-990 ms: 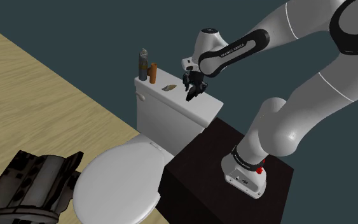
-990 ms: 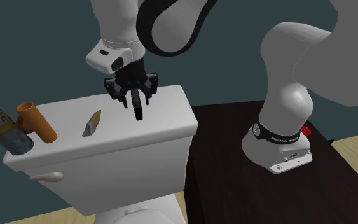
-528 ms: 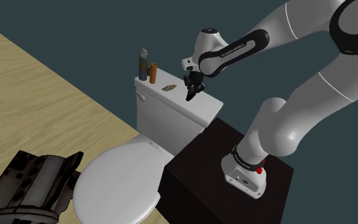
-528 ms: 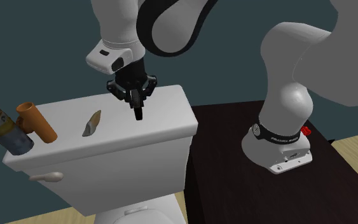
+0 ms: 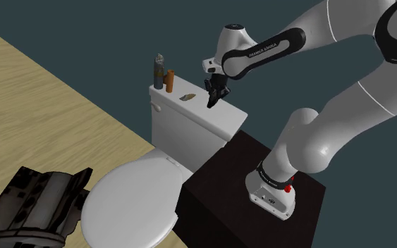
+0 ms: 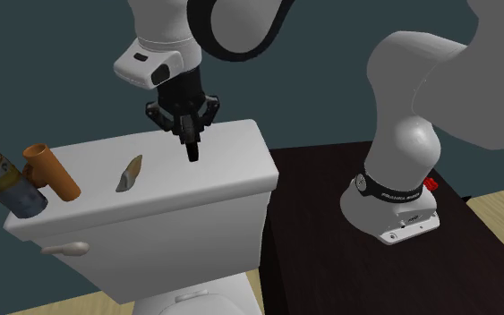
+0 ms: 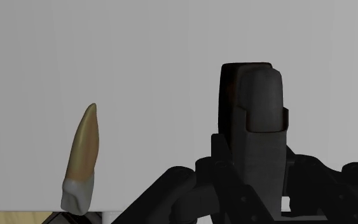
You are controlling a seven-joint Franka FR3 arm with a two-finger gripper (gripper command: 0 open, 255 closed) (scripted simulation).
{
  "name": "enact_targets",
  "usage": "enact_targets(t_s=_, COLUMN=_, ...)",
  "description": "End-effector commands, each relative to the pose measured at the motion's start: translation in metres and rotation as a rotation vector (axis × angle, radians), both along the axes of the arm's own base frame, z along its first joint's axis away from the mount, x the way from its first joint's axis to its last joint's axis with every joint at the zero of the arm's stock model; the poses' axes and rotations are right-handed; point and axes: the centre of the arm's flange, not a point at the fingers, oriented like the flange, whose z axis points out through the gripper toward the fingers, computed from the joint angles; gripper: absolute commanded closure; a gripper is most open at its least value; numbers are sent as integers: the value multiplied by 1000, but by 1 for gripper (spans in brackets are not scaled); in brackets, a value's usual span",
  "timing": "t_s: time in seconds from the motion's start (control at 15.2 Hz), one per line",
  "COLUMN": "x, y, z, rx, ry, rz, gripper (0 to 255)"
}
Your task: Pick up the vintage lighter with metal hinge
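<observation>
The white arm (image 5: 331, 49) reaches from the right of the shoulder view toward its upper middle. It ends over the white toilet tank (image 6: 232, 179), which takes up the left and middle of the second exterior view. In the upper middle of that view the gripper (image 6: 190, 136) hangs over the tank lid. Its fingers are drawn in close on the dark grey lighter (image 7: 255, 121), which lies flat between them with its underside seemingly just clear of the lid.

The step in hand looks like the lift. It is best done straight up with a firm grip and no twisting, since the lighter is narrow and could slip. Drifting toward frame left risks the tan tooth-shaped piece (image 6: 129, 174) and, further left, the orange tube (image 6: 51, 172).
</observation>
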Motion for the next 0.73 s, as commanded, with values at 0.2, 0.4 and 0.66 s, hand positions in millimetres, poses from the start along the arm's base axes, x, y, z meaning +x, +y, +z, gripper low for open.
enact_targets(t_s=0.2, x=-1, y=0, z=27, rx=0, ry=0, rz=0, gripper=255)
enact_targets(t_s=0.4, x=-1, y=0, z=43, rx=0, ry=0, rz=0, gripper=255)
enact_targets(t_s=0.66, x=-1, y=0, z=55, rx=0, ry=0, rz=0, gripper=255)
